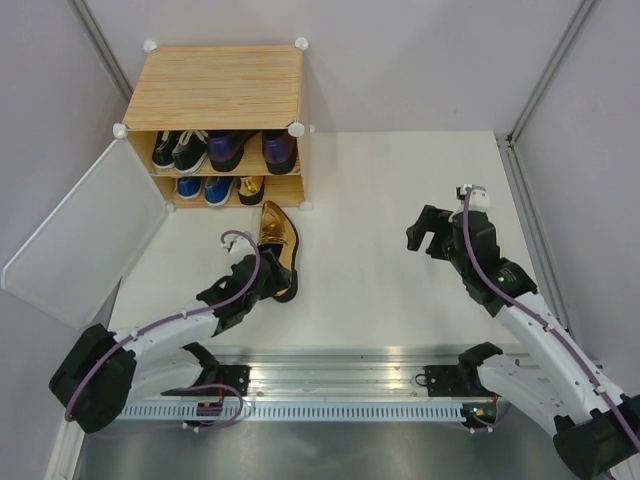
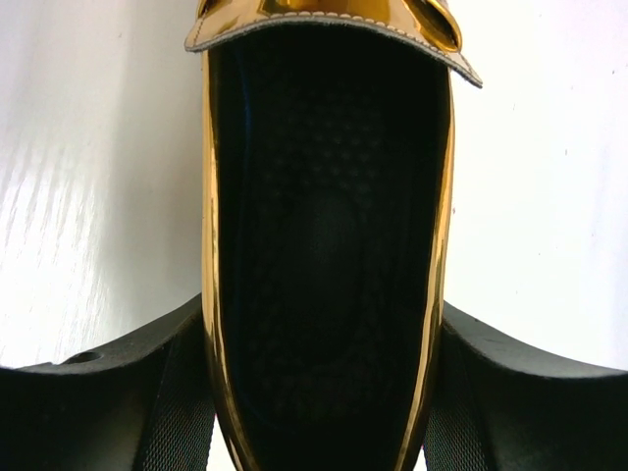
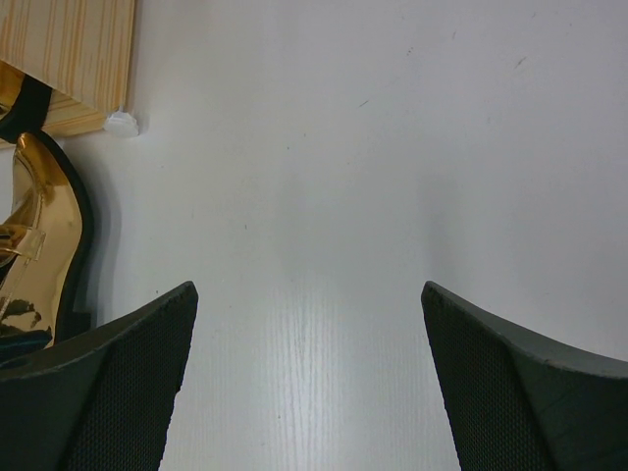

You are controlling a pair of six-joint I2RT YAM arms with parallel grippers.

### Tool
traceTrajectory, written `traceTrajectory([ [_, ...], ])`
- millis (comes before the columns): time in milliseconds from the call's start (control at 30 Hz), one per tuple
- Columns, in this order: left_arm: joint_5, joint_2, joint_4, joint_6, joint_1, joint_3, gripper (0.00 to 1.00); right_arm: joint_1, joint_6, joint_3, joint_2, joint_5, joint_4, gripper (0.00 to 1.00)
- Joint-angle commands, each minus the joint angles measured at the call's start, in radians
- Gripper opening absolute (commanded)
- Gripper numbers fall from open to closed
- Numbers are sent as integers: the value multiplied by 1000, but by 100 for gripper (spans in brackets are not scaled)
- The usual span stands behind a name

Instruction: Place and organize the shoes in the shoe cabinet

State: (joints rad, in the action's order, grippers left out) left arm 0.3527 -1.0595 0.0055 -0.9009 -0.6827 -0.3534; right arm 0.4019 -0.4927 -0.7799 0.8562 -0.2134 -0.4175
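Cabinet [image 1: 215, 85]: light wood-grain, two shelves, white round corner connectors, standing at the far left of the table [image 1: 400, 180]. Its pale door [image 1: 85, 235] is swung wide to the left.

Upper shelf: black sneakers [image 1: 178, 150] with white laces at left, purple heels [image 1: 255, 150] at right.

Lower shelf: blue sneakers [image 1: 203, 188] at left, second gold heel [image 1: 250, 188] just beside them at right.

Gold heel [image 1: 275, 240]: outside the cabinet, just in front of its lower right corner, toe pointing toward the shelves. Whether the sole rests on the table or sits slightly lifted cannot be told.

Left gripper [image 1: 270, 282]: clamped on the rear of the gold heel. In the wrist view the fingers [image 2: 128, 392] press one against each shiny side, with the dark insole [image 2: 329, 245] filling the space between.

Right gripper [image 1: 432, 235]: jaws wide apart, holding nothing, above bare table on the right side, well apart from all shoes. Its wrist view catches a cabinet corner and the gold heel at the left edge.
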Motion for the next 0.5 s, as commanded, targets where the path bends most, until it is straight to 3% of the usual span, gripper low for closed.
traceTrajectory([
  [0,-47,-102,102,89,28,2,2,-2,13,-1,0,6,32,98],
  [467,117,-253,24,281,28,-124,2,-2,13,2,21,8,45,98],
])
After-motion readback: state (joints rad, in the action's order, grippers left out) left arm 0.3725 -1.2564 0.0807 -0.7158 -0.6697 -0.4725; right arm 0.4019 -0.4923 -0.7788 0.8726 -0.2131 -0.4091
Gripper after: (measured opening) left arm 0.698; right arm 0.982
